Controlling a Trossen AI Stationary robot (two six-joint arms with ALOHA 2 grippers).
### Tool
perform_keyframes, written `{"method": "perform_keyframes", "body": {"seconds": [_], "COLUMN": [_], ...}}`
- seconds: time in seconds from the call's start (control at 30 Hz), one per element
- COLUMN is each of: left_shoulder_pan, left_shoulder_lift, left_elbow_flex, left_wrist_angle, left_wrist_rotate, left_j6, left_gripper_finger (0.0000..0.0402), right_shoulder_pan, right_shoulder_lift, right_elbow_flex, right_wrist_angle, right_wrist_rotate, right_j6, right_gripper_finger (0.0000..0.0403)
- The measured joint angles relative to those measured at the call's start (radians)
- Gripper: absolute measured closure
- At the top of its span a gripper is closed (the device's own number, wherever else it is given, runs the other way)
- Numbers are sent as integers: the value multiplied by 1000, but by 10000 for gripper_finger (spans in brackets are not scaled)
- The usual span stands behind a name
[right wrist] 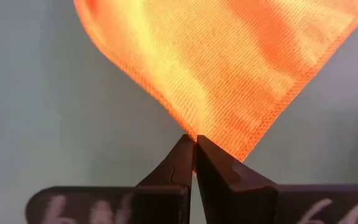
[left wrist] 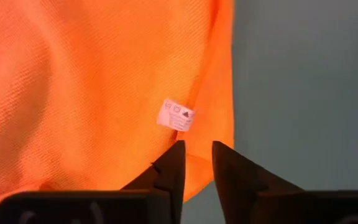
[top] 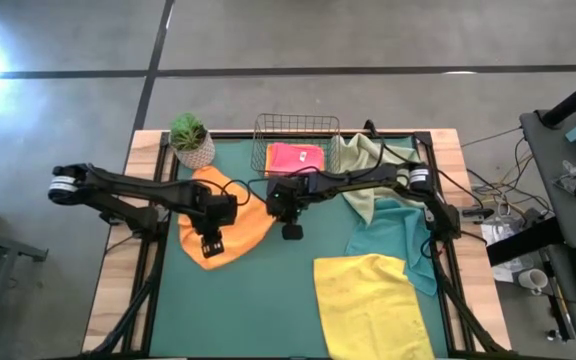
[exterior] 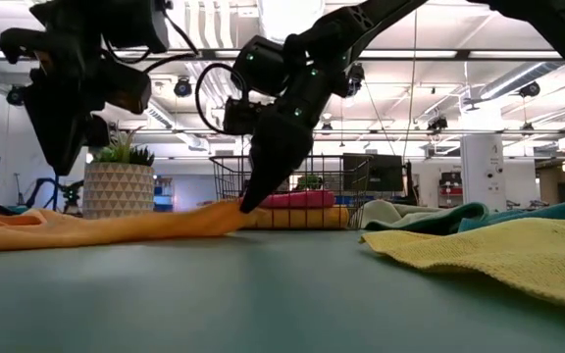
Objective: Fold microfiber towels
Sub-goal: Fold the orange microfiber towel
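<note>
Right gripper [right wrist: 194, 144] pinched tight on a corner of the orange towel [top: 230, 222], fingers together with the hem caught between the tips, low over the green mat [top: 298, 290] near table centre. Left gripper [left wrist: 196, 155] poised above the same towel's near edge, fingers slightly apart, nothing held, the white care label [left wrist: 176, 116] just ahead of the tips. Likely the opening of a fold on this towel: one corner secured, the second not yet taken. Next, probably a close on the edge by the left, then a joint lift and carry across. Pinch only plain from the right wrist view; from above, just dark arms over cloth. From table height, cloth trailing flat from the right gripper [exterior: 251, 201] toward the planter [exterior: 119, 188]. Seen best from above: pink towel [top: 295, 157] in the wire basket [top: 297, 127], sage [top: 368, 160], teal [top: 393, 235] and yellow [top: 368, 300] towels loose on the right.
</note>
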Motion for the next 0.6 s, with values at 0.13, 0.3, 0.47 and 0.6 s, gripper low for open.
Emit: {"method": "perform_keyframes", "body": {"seconds": [0.13, 0.3, 0.47, 0.6], "left_shoulder_pan": [0, 0, 0, -23], "left_shoulder_lift": [28, 58, 91, 105], "left_elbow_flex": [-2, -3, -6, -25], "left_wrist_angle": [0, 22, 105, 96], "left_wrist_rotate": [0, -1, 2, 23], "left_j6": [0, 6, 51, 55], "left_gripper_finger": [315, 310, 310, 310], "right_shoulder_pan": [0, 0, 0, 0], "right_shoulder_lift": [-7, -11, -11, -11], "right_elbow_flex": [0, 0, 0, 0], "right_wrist_angle": [-17, -20, -20, -24], "right_wrist_rotate": [1, 1, 1, 1], "right_j6": [0, 0, 0, 0], "right_gripper_finger": [394, 394, 394, 394]}}
